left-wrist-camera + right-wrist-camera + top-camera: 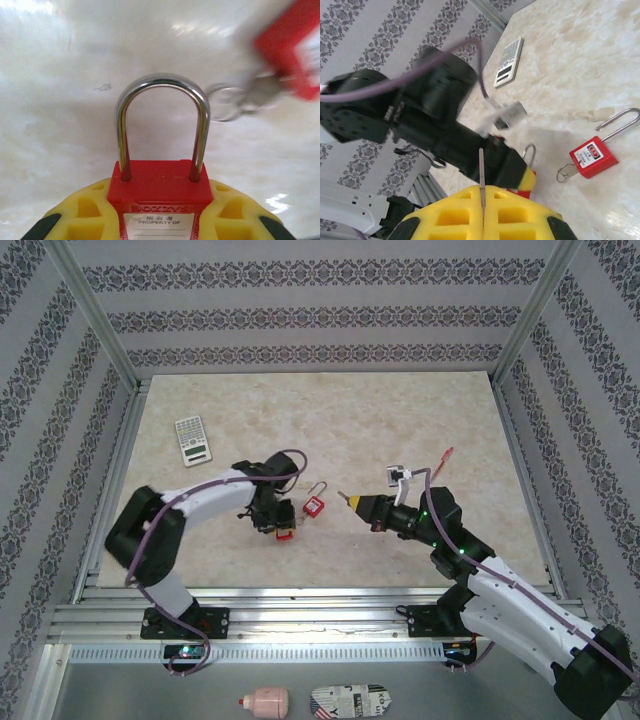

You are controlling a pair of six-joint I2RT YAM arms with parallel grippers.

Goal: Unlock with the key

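Note:
A red padlock (159, 182) with a steel shackle stands upright between my left gripper's (159, 200) yellow fingers, which press on both sides of its body. From above, the left gripper (284, 528) holds this padlock (285, 522) low over the table, left of centre. My right gripper (482, 200) is shut on the key (481, 165), whose thin blade sticks out past the fingertips toward the left arm. In the top view the right gripper (354, 503) hovers a short way right of the padlock, apart from it, with the key (342, 496) pointing left.
A second red padlock (315, 506) with a key ring lies on the table between the two grippers, also seen as the second padlock (592, 156). A calculator (192, 440) lies at the back left. Aluminium frame rails (300, 600) border the table.

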